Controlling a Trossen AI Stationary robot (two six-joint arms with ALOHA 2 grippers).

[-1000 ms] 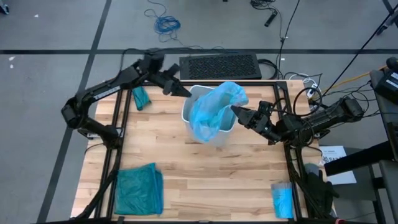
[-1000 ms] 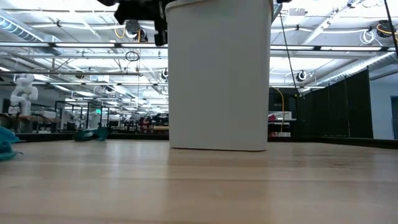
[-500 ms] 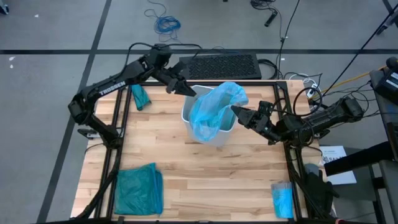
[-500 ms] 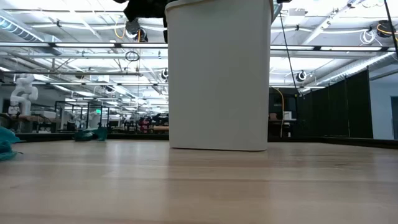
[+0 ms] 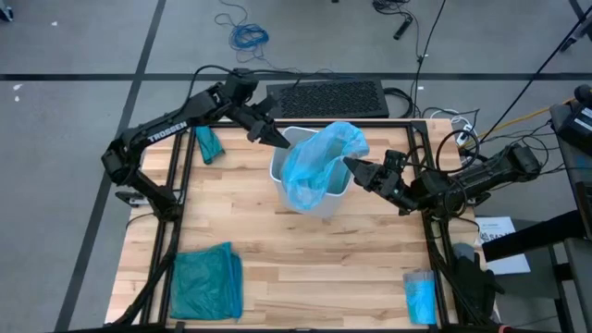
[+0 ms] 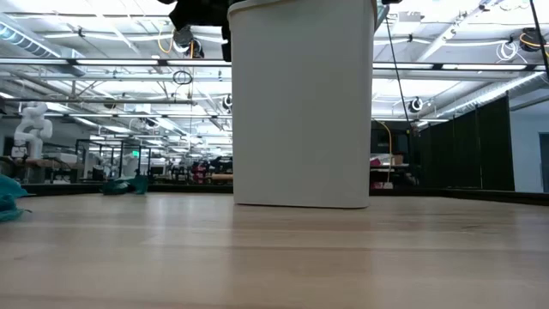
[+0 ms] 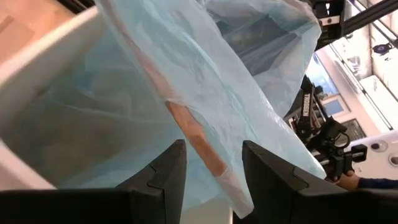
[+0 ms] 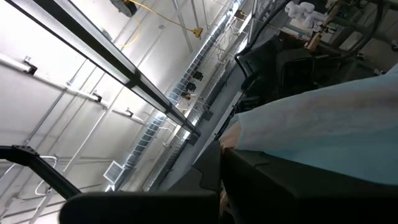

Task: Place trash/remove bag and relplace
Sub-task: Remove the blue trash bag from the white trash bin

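Note:
A white bin stands mid-table. The pale blue bag bulges up out of its mouth and drapes down its near-left wall. My left gripper is open at the bin's far-left rim, and the bag's loose edge runs between its fingers; whether they touch it I cannot tell. My right gripper is shut on the bag at the bin's right side. No trash is in view. My right gripper pinches the bag's upper edge between its two fingers, coming slantwise from the table's right. That part of the bag is held up above the bin's rim. The rest sags into the bin and over its wall.
A darker teal-green bag lies at the near-left corner. A small folded blue packet sits at the near-right edge, and a small teal bundle at the far left. A black keyboard-like tray lies beyond the far edge.
My left arm has swung its wrist toward the far edge and a little right, while its fingertips have stayed at the bin's far-left rim. The bag, the bin and my right gripper have kept still.

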